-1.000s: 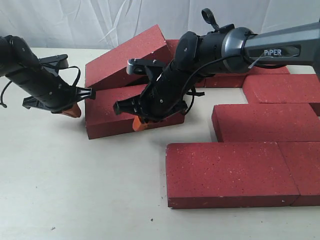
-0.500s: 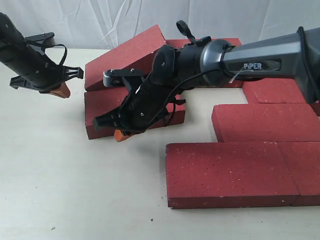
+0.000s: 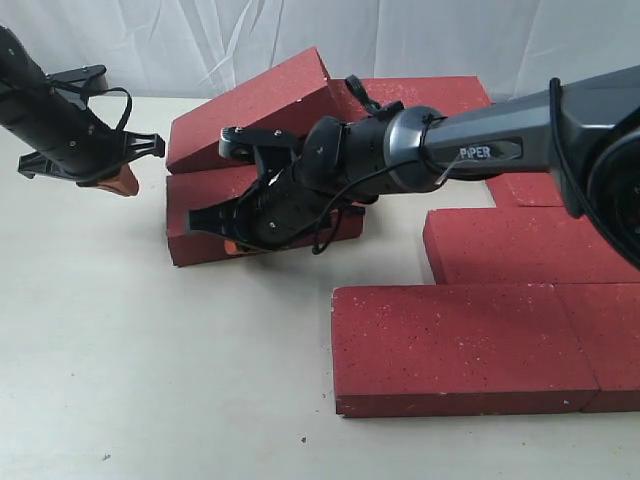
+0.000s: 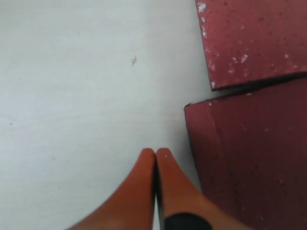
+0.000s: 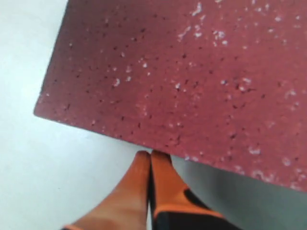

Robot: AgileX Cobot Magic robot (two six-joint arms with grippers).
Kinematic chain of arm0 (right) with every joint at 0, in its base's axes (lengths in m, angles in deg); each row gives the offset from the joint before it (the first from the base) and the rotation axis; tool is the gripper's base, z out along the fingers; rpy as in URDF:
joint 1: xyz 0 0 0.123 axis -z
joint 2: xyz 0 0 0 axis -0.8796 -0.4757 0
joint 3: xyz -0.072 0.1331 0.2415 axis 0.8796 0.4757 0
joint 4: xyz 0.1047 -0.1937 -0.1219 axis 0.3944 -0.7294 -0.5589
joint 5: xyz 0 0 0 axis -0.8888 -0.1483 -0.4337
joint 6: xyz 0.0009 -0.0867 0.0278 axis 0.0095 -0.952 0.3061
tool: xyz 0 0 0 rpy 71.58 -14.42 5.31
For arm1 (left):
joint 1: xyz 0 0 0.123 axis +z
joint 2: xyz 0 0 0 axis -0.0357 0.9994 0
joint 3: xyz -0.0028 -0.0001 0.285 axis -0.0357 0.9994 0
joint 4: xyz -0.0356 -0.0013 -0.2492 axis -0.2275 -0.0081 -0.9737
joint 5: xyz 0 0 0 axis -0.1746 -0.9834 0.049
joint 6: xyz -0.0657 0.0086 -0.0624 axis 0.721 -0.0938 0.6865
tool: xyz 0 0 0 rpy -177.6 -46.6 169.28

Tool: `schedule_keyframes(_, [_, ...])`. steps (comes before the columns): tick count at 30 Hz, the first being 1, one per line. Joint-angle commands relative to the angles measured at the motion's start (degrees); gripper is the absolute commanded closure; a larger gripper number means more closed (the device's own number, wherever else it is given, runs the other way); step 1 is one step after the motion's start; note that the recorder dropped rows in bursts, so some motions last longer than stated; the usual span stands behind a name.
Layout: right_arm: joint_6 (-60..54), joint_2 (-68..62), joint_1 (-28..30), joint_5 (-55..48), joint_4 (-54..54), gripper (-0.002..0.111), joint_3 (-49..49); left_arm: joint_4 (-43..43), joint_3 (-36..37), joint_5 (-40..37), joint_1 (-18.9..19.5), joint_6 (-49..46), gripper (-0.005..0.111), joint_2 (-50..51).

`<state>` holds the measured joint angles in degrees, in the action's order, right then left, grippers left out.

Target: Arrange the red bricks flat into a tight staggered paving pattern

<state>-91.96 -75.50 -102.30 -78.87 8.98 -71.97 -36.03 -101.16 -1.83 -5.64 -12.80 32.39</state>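
Two red bricks (image 3: 255,105) sit stacked near the worktop's (image 3: 150,380) back edge, the upper one tilted; others lie flat by its right edge. Left pincer (image 3: 122,183) hangs beside the stack, right pincer (image 3: 232,246) at its front, both closed, empty

free: table (image 3: 150,380) left-front | obstacles: tilted brick (image 3: 250,105) on loose brick (image 3: 200,190), laid bricks (image 3: 460,340) right

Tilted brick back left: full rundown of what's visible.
The tilted brick is a dark-red rectangular slab, rough, matte, white-speckled. It slants: low end toward the left arm, high end raised. Its low edge rests on the flat brick beneath. The right gripper, shut, is in front of it, not gripping it.
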Motion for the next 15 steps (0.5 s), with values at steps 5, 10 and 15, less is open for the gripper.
schedule_keyframes(5, [0.03, -2.84, 0.03, 3.98, 5.52, 0.109, -0.10, -0.34, -0.35, 0.62, 0.01, 0.33, 0.107, -0.04])
schedule_keyframes(10, [0.03, -2.88, -0.23, 3.90, 9.30, 0.109, -0.10, -1.78, -0.35, 0.62, 0.01, 0.33, 0.107, -0.04])
schedule_keyframes(15, [0.03, -2.88, -1.67, 7.31, 10.17, 0.109, -0.10, -1.89, -0.35, 0.74, 0.01, 0.33, 0.107, -0.04])
